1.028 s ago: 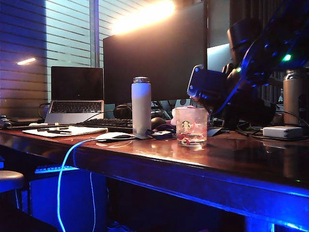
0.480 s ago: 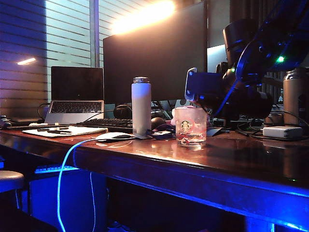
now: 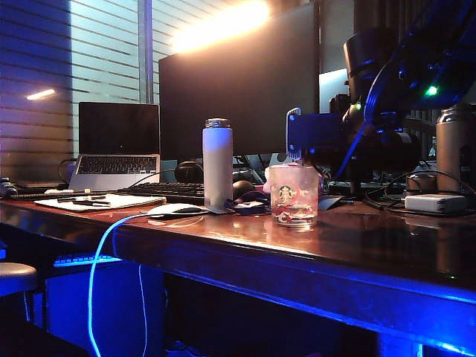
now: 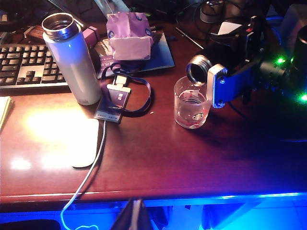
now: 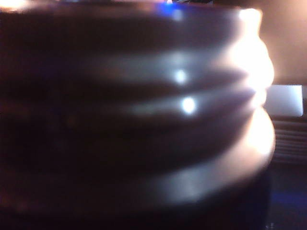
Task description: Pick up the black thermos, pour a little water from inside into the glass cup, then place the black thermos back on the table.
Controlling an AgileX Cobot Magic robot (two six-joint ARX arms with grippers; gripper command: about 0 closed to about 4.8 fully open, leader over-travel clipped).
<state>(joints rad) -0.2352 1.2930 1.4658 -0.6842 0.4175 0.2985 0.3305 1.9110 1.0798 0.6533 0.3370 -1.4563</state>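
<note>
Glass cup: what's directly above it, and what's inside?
The black thermos, tipped in the right gripper, mouth over the glass cup. Water inside can't be confirmed; no stream visible.

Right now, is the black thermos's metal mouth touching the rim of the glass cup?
Cannot tell. In the left wrist view the black thermos, tipped in the right gripper, overlaps the glass cup rim; no view plainly shows contact or gap.

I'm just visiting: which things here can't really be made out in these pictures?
- Water stream: left wrist view shows the black thermos tipped, mouth over the glass cup; any flow is too faint.
- Right gripper: jaws blocked by its blue housing.
- Right wrist view: filled by the blurred thermos neck.
- Left gripper: cut off by the frame edge.
- Thermos in the exterior view: lost in dark against the arm.
</note>
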